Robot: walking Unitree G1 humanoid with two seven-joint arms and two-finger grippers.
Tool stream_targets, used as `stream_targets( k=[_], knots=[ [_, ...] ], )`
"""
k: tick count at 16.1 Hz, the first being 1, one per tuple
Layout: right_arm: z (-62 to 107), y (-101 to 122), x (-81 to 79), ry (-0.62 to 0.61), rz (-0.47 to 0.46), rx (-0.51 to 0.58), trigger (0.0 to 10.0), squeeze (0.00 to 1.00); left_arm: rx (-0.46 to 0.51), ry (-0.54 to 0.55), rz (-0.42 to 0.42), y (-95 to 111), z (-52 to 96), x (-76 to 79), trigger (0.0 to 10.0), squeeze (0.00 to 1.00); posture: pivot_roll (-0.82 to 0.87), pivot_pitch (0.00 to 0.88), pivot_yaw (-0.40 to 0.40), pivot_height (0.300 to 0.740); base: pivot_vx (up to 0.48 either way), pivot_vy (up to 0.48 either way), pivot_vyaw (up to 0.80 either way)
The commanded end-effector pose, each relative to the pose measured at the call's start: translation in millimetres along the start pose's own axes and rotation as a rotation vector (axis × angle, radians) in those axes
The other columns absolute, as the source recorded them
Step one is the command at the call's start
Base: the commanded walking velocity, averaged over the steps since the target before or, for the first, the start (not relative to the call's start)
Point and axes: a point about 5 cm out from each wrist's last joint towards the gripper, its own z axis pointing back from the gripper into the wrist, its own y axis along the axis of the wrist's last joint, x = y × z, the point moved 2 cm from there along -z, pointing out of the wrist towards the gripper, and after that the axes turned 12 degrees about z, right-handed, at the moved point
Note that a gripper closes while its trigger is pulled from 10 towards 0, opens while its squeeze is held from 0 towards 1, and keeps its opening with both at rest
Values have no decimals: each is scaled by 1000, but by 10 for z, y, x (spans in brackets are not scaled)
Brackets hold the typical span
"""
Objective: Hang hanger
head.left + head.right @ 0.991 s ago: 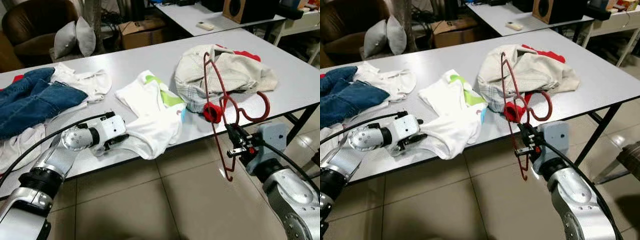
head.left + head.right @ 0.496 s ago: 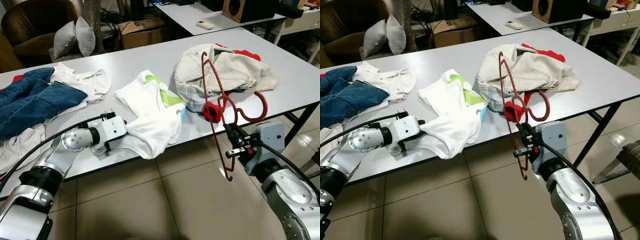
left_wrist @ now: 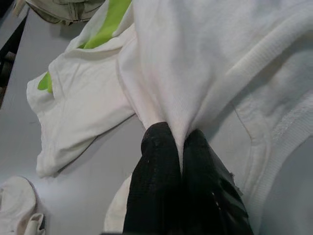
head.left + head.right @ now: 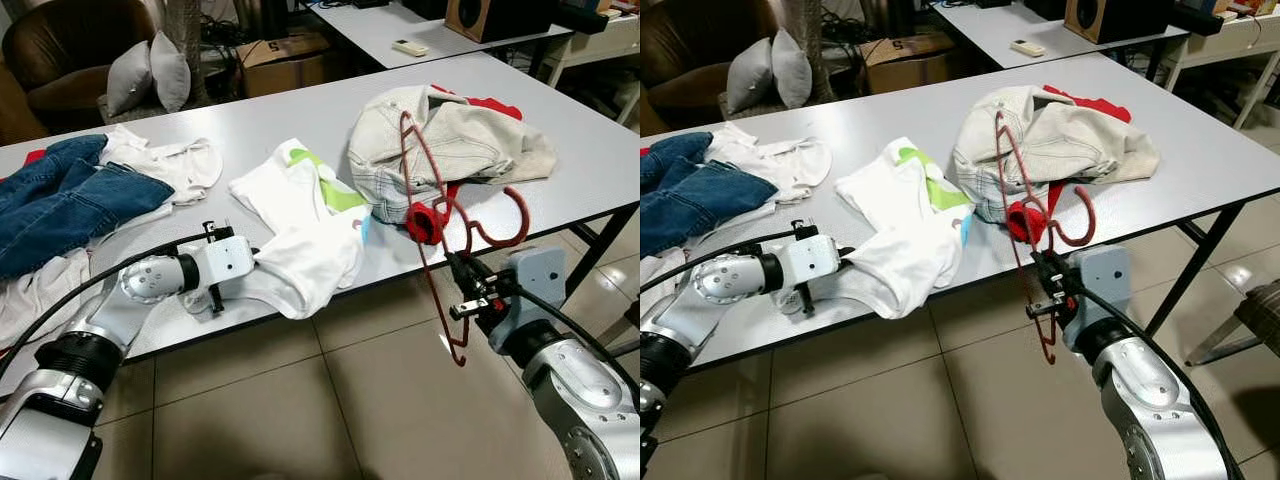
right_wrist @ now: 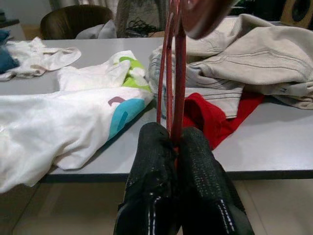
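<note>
Right gripper (image 4: pixel 462 291) clamped on thin red wire hanger (image 4: pixel 425 190) off grey table (image 4: pixel 300 125) edge, left gripper (image 3: pixel 178 147) pinching white green-printed T-shirt (image 4: pixel 305 225)

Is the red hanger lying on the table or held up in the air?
Held up: the right gripper is shut on the red hanger, which stands nearly upright before the table's edge.

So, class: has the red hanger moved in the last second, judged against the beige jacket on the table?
Yes, slightly. The red hanger, pinched in the right gripper, has dropped a little and drifted towards the robot's left against the beige jacket.
</note>
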Motion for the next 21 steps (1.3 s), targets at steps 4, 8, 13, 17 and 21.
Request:
stream_targets(
  k=[4,8,13,17,21],
  knots=[
    [241,220,-214,304,36,101,10000,0,71,15,170,252,21,-232,0,0,-20,0,114,740,0,0,0],
    [614,192,-333,572,43,15,10000,0,193,139,426,604,-43,-614,0,0,-34,0,130,740,0,0,0],
    [701,60,-429,650,7,-89,10000,0,252,102,554,768,-20,-660,0,0,-36,0,129,740,0,0,0],
    [652,43,-430,648,-2,-105,10000,0,199,50,517,730,49,-588,0,0,-23,0,112,740,0,0,0],
    [676,32,-379,637,8,-127,10000,0,148,63,489,663,92,-580,0,0,-26,0,114,740,0,0,0]
  ],
)
